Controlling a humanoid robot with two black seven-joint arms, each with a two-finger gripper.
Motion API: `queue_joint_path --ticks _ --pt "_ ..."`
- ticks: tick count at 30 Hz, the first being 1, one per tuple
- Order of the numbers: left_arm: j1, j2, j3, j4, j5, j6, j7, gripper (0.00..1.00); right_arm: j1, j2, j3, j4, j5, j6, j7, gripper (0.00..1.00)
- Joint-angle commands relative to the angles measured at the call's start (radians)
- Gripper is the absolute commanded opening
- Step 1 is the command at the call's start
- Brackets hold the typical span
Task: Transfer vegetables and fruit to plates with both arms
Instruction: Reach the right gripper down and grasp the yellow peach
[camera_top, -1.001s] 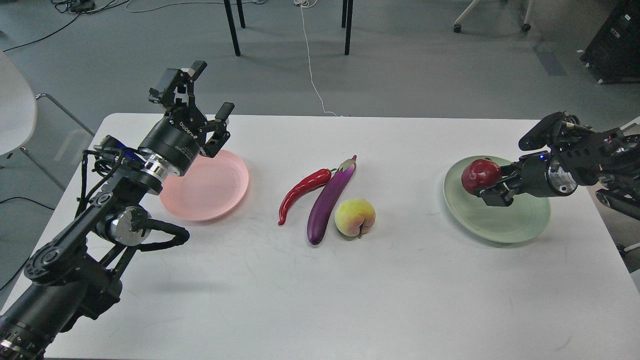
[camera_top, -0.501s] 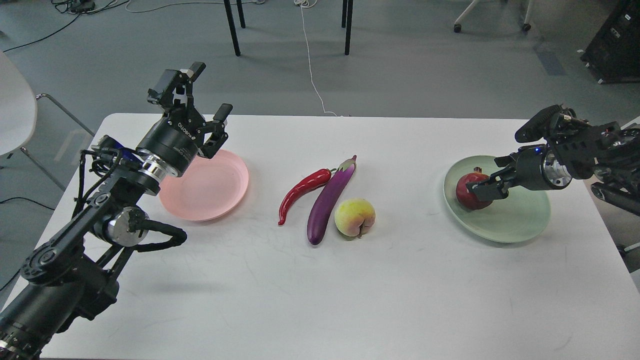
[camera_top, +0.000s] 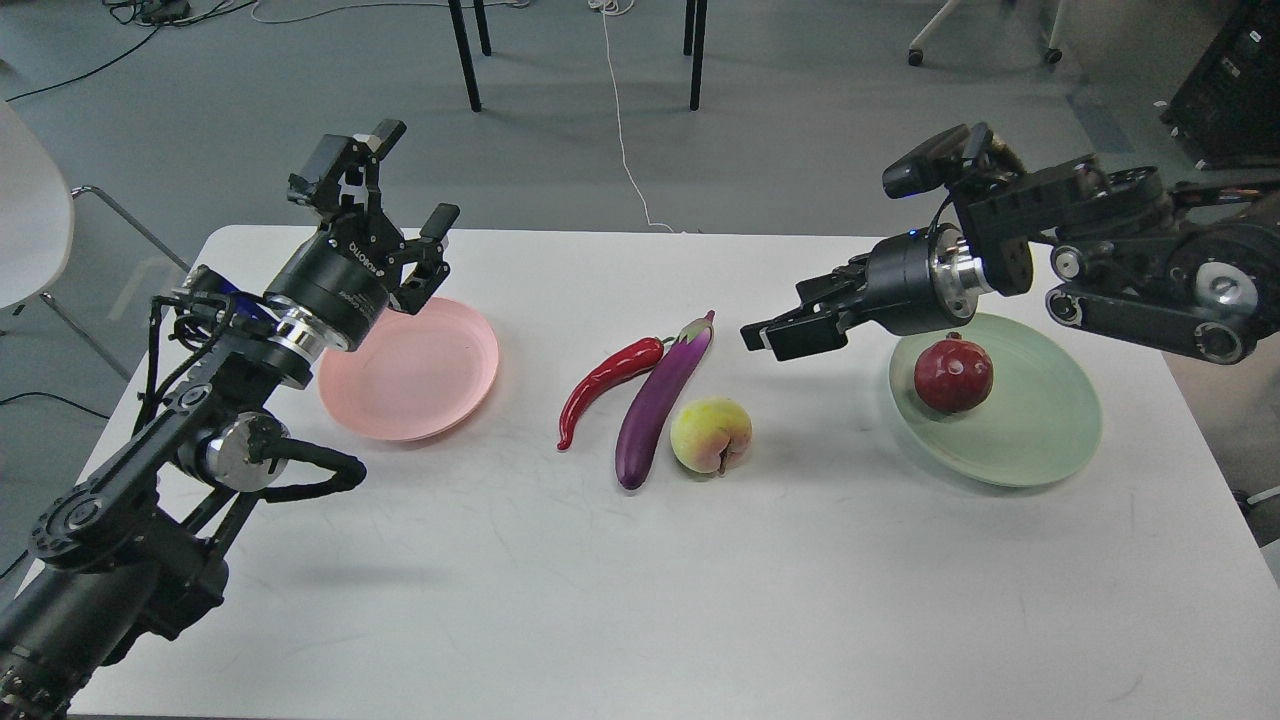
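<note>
The dark-red pomegranate (camera_top: 953, 374) lies in the pale green plate (camera_top: 1040, 440) at the right. My right gripper (camera_top: 775, 335) is open and empty, raised above the table between that plate and the eggplant. The red chili pepper (camera_top: 603, 384), the purple eggplant (camera_top: 660, 402) and the yellow-green peach (camera_top: 710, 434) lie side by side at the table's middle. The pink plate (camera_top: 420, 375) at the left holds nothing. My left gripper (camera_top: 395, 210) is open and empty, raised over the pink plate's far left rim.
The white table (camera_top: 640, 580) has its far edge just behind both plates. Chair legs (camera_top: 465, 55) and a white cable (camera_top: 620, 120) are on the floor beyond it. A white chair (camera_top: 30, 210) stands at the far left.
My right gripper let go of the pomegranate onto the green plate, rose and moved left toward the table's middle. The left gripper stayed almost still.
</note>
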Motion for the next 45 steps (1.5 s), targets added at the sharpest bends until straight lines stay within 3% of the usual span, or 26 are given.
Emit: queue_joint_path --ticks 1,7,16,45 --pt "0.0 0.005 0.0 -0.006 0.0 0.001 0.0 0.98 -0.002 0.093 -0.064 -0.029 0.001 0.0 0.0 0.99" --pt "0.0 0.008 -0.001 -0.007 0.002 0.003 0.0 0.98 -0.04 0.207 -0.101 -0.119 0.001 -0.003 0.0 0.98" --pt "0.002 0.022 -0.003 -0.015 0.002 0.003 0.0 0.98 -0.075 0.283 -0.13 -0.188 0.001 -0.003 0.0 0.98" --pt "0.003 0.026 -0.006 -0.015 0.0 0.001 0.0 0.98 -0.157 0.345 -0.161 -0.274 0.002 -0.08 0.0 0.98"
